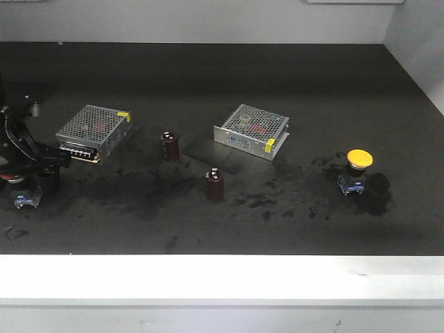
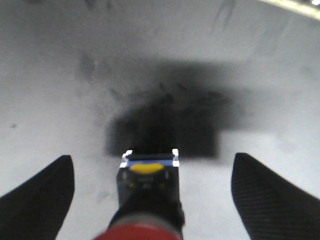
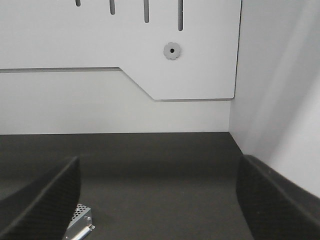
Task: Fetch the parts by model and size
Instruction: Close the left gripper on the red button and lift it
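Left gripper (image 2: pixel 153 162) — jaws wide apart, empty — straddles the red-capped plastic push-button switch (image 2: pixel 147 205): probably light and rigid; grip its square black-and-blue base (image 2: pixel 148 180).

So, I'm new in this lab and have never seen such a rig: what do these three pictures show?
This is a two-armed robot working at a dark table. The wide picture looks at the table from the front. The other two come from cameras on the wrists, looking out between each arm's fingers. On the table stand two perforated silver boxes, two dark red capacitors and, on the right, a yellow-capped push-button switch. The left end effector is open, its fingers on either side of a red-capped switch, not gripping it. The right end effector is open and holds nothing; its camera sees mostly the back wall.
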### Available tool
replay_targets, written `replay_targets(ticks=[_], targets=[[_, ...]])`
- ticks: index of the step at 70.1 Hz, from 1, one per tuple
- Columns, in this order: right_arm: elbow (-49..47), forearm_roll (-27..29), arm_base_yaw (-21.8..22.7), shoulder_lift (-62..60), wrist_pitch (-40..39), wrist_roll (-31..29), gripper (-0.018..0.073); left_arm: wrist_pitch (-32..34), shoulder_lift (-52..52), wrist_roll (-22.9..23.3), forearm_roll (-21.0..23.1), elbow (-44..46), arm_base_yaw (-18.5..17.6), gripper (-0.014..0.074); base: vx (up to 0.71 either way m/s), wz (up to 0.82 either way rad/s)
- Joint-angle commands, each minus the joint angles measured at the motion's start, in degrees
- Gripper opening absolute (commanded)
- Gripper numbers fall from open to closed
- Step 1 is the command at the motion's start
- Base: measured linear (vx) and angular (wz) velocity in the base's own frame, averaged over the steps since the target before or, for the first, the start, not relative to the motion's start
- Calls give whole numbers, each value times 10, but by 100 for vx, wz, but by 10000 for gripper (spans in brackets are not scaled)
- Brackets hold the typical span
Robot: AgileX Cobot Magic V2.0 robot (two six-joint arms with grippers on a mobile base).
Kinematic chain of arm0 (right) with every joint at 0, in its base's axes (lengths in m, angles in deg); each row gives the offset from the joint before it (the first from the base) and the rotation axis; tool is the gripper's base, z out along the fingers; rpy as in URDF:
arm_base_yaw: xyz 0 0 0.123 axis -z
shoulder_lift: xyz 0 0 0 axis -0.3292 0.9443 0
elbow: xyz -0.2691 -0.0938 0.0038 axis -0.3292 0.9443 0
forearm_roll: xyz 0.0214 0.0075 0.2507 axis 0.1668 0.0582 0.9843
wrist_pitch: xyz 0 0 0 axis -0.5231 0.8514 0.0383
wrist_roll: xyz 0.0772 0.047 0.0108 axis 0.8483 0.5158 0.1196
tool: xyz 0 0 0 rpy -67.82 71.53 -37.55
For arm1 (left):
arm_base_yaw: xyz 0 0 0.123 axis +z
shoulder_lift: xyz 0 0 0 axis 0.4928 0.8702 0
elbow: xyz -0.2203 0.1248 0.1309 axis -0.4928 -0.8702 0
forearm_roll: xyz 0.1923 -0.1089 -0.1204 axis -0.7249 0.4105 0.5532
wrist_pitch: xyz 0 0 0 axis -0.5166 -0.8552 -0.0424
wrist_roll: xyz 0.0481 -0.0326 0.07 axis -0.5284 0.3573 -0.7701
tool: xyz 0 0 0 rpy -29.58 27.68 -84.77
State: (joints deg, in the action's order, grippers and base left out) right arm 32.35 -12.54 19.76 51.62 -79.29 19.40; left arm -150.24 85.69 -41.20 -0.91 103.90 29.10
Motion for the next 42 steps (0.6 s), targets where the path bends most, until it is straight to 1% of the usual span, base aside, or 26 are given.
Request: replay_targets(ticks=[1, 11, 23, 24, 28, 30, 31, 35, 36, 38, 39, 42], targets=[[-21, 0, 2, 1, -45, -4, 591, 3, -27, 5, 1, 19, 1, 548, 0, 0], [-21, 0, 2, 1, -45, -4, 591, -5, -27, 5, 1, 19, 1, 479, 0, 0], [-21, 0, 2, 1, -45, -4, 591, -2, -28, 6, 1, 19, 1, 329, 0, 0], [-21, 0, 2, 1, -45, -4, 591, -2, -28, 6, 1, 19, 1, 304, 0, 0], [-21, 0, 2, 1, -45, -4, 591, -2, -28, 6, 2, 19, 1, 248, 0, 0], [-21, 0, 2, 1, -45, -4, 591, -2, -28, 6, 2, 19, 1, 195, 0, 0], [-21, 0, 2, 1, -45, -4, 591, -2, -28, 6, 2, 19, 1, 185, 0, 0], [-21, 0, 2, 1, -45, -4, 591, 0, -28, 6, 2, 19, 1, 92, 0, 0], [-21, 0, 2, 1, -45, -4, 591, 0, -28, 6, 2, 19, 1, 57, 0, 0], [-21, 0, 2, 1, -45, -4, 591, 0, -29, 6, 2, 19, 1, 22, 0, 0], [-21, 0, 2, 1, -45, -4, 591, 0, -29, 6, 2, 19, 1, -12, 0, 0], [-21, 0, 2, 1, -45, -4, 591, 0, -29, 5, 1, 19, 1, -10, 0, 0]])
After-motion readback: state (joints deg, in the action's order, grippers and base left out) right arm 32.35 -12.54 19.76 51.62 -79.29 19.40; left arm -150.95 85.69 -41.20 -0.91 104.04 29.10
